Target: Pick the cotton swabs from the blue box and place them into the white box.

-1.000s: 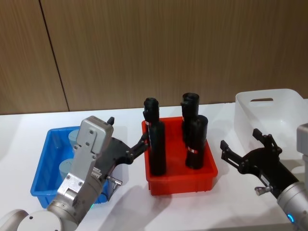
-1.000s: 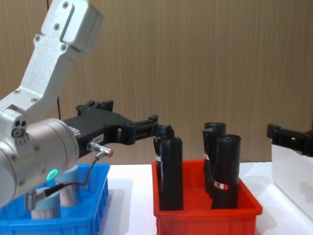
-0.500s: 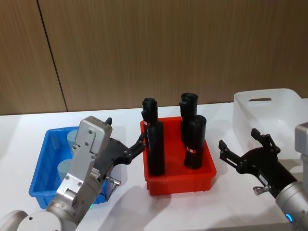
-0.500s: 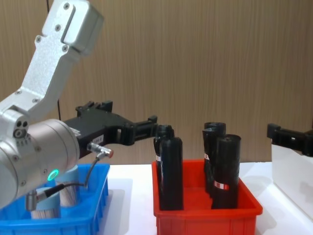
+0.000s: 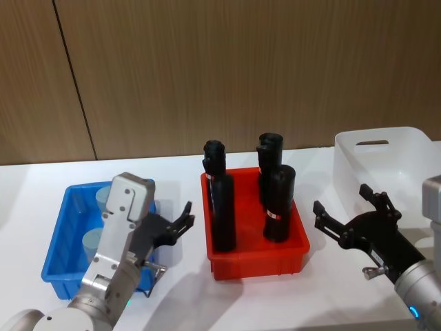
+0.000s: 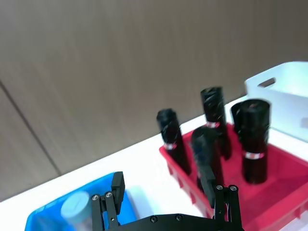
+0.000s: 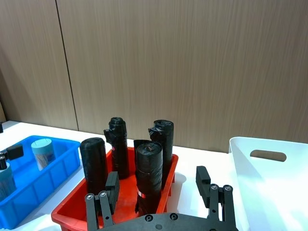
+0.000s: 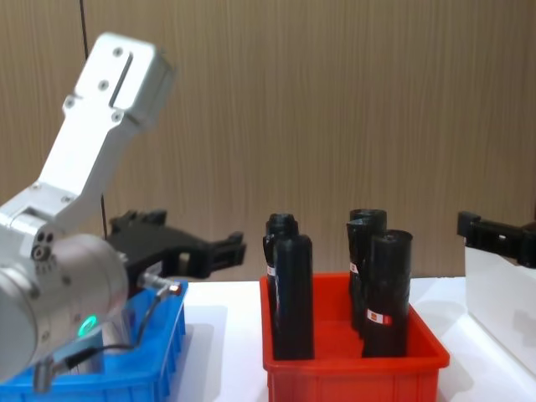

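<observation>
Lab-like test bench, white table [image 5: 179,172], wood-panelled wall [image 5: 241,69]

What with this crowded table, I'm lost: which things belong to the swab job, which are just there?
Job: cotton swabs, blue box, white box, left gripper by the blue box, right gripper by the white box.
Clutter: red bin, black plastic bag rolls.

Bkgd: brown wood-grain panel wall [image 5: 241,69] across whole rear, matte finish. One thin dark seam [image 5: 72,76] on left side, approx. vertical. Plain white desk [image 5: 172,172] runs right up to wall. Lighting even, soft; faint shadows on desk.
</observation>
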Action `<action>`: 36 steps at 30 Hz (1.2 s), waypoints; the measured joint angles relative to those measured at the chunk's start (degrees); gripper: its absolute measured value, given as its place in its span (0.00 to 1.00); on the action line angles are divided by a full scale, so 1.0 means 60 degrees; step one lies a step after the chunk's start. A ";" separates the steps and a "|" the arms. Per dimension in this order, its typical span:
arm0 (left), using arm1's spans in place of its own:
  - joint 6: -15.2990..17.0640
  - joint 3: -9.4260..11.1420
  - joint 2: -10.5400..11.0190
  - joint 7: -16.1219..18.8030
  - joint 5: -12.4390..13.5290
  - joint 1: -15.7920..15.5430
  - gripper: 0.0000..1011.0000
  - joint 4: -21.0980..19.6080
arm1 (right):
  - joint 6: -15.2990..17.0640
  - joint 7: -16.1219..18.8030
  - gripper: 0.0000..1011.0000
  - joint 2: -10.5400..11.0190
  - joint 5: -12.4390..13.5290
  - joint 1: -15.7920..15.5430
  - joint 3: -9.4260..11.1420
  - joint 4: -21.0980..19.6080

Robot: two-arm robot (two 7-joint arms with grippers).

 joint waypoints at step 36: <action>0.0925 -0.1121 0.0345 0.0580 -0.1751 -0.0139 0.99 0.1482 | -0.0001 0.0001 0.99 0.0000 0.0000 0.0000 0.0000 0.0000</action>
